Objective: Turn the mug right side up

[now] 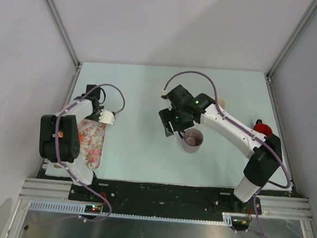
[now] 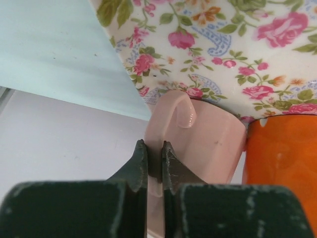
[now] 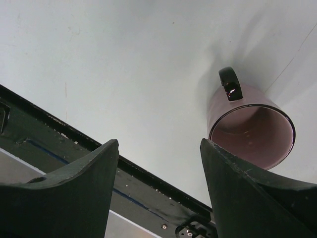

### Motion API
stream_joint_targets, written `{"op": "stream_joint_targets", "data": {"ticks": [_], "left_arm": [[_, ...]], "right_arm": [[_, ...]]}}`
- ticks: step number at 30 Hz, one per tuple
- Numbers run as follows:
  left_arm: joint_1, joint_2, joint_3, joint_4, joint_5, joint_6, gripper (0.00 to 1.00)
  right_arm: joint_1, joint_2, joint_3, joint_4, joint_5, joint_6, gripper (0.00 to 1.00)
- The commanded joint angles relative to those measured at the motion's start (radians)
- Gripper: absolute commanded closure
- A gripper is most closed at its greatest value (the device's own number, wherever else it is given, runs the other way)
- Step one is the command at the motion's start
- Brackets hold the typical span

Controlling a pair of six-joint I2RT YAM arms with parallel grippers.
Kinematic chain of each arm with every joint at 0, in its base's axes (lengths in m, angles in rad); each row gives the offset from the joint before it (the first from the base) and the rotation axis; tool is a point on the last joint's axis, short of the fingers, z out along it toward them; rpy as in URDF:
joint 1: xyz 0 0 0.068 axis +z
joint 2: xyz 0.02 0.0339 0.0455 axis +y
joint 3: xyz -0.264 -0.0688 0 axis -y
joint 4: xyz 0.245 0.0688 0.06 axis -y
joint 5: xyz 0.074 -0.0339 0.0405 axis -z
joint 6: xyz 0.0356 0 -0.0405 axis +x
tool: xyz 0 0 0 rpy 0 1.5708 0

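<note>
The mauve mug (image 1: 193,139) stands on the pale green table with its open mouth facing up. In the right wrist view the mug (image 3: 237,106) shows its open mouth, with its dark handle (image 3: 230,84) pointing away. My right gripper (image 1: 170,126) is open and empty just left of the mug; in its own view the right gripper (image 3: 158,141) has the mug beyond its right finger, apart from it. My left gripper (image 2: 154,148) is shut at the table's left edge, its tips in front of a pink cup (image 2: 208,144).
A floral cloth (image 1: 91,141) lies at the left edge under the left arm. An orange cup (image 2: 282,158) stands beside the pink cup. A red object (image 1: 263,127) sits at the right, and a beige object (image 1: 221,103) behind the right arm. White walls surround the table.
</note>
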State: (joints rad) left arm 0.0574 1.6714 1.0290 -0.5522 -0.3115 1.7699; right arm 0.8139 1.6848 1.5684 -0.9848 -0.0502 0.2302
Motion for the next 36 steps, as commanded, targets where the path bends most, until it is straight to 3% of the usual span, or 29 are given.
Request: {"op": "stream_joint_targets", "data": {"ticks": [1,7,17,25,31,36], "left_arm": [[-0.013,-0.038,0.017,0.003,0.011,-0.024,0.99],[-0.045,-0.130,0.101,-0.035,0.171,-0.166,1.00],[-0.116,-0.221,0.288,-0.255,0.392,-0.464,1.00],[-0.119,-0.252,0.479,-0.293,0.654,-0.883,1.00],[-0.153,-0.315,0.516,-0.300,0.854,-1.082,1.00],[-0.200,-0.332,0.551,-0.299,0.923,-1.233,1.00]], "right_arm": [[0.008,-0.019,0.069,-0.022,0.014,-0.014,0.28],[0.008,-0.069,0.088,-0.011,0.015,-0.009,0.28],[0.001,-0.193,0.024,0.037,0.034,-0.002,0.28],[-0.019,-0.280,-0.053,0.149,-0.019,0.019,0.28],[-0.019,-0.279,-0.082,0.417,-0.226,0.056,0.22],[-0.011,-0.211,-0.094,0.715,-0.376,0.171,0.06]]}}
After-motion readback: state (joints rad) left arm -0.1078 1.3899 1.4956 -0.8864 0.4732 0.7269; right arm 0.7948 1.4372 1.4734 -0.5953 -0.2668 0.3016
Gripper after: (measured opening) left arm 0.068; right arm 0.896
